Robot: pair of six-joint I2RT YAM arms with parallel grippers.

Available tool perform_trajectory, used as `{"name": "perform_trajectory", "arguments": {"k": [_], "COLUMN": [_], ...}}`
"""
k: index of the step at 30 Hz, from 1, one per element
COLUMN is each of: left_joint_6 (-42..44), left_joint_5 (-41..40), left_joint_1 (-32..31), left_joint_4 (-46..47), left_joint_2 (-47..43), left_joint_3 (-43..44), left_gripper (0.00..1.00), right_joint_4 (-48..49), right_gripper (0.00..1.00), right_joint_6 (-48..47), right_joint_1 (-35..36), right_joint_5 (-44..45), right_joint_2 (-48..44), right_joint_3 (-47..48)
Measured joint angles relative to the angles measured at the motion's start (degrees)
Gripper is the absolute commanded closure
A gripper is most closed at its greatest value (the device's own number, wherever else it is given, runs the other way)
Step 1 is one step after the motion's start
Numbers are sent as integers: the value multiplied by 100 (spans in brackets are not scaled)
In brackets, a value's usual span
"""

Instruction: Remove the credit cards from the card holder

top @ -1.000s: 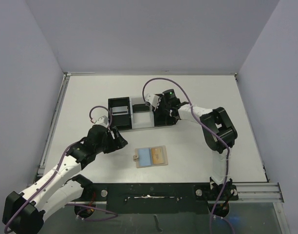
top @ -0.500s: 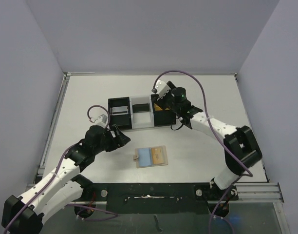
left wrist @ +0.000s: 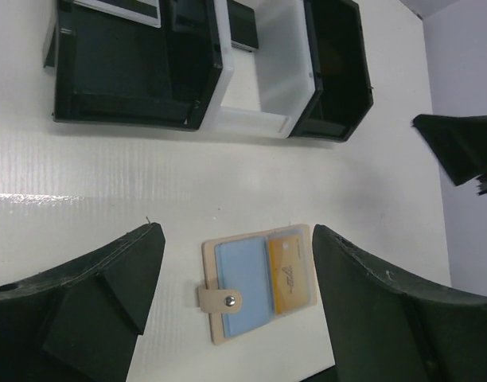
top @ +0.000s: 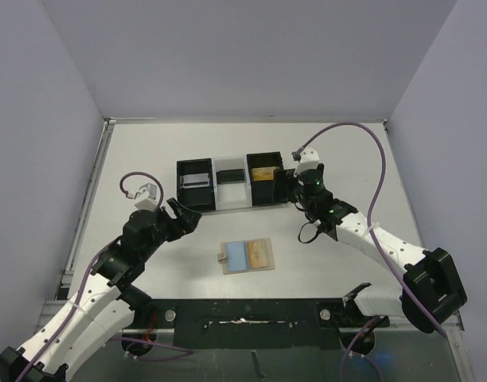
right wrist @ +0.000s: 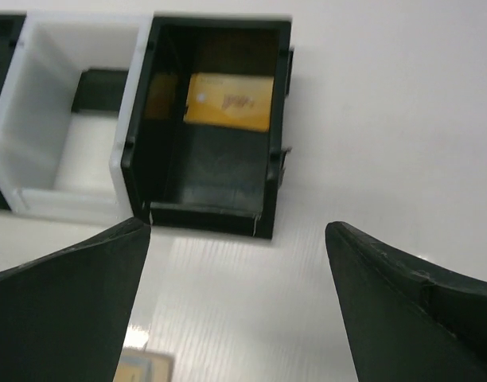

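Card holder [top: 246, 256] lies open and flat on the white table [top: 347, 159], in the middle of its near half, with a light blue credit card [top: 237, 255] and an orange credit card [top: 259, 254] side by side in it. Left of it and slightly farther back, the left gripper [top: 181, 213] hangs with jaws spread wide, gripping nothing. Farther back sits a three-compartment tray [top: 227, 206]; a yellow card [right wrist: 229, 102] lies in its right black bin. Just right of that bin, the right gripper [top: 288, 185] is spread wide and empty too.
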Motion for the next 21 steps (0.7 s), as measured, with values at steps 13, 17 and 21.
{"name": "perform_trajectory", "arguments": {"k": [13,17,21], "left_joint_6": [286,166,15], "left_joint_5": [616,614,872], "left_joint_1": [-1451,-1768,-1770], "left_joint_4": [881,1163,1325], "left_joint_2": [2022,2562,3077], "left_joint_3": [450,614,721], "left_gripper": [38,43,48], "right_joint_4": [-1043,-780,-603], "right_gripper": [28,49,67], "right_joint_6": [3648,4284,4656], "right_joint_1": [350,520,531], "right_joint_5": [-1130,-1370,-1572], "right_joint_2": [-704,-1187,-1401], "right_joint_3": [-1403,-2118,-2527]}}
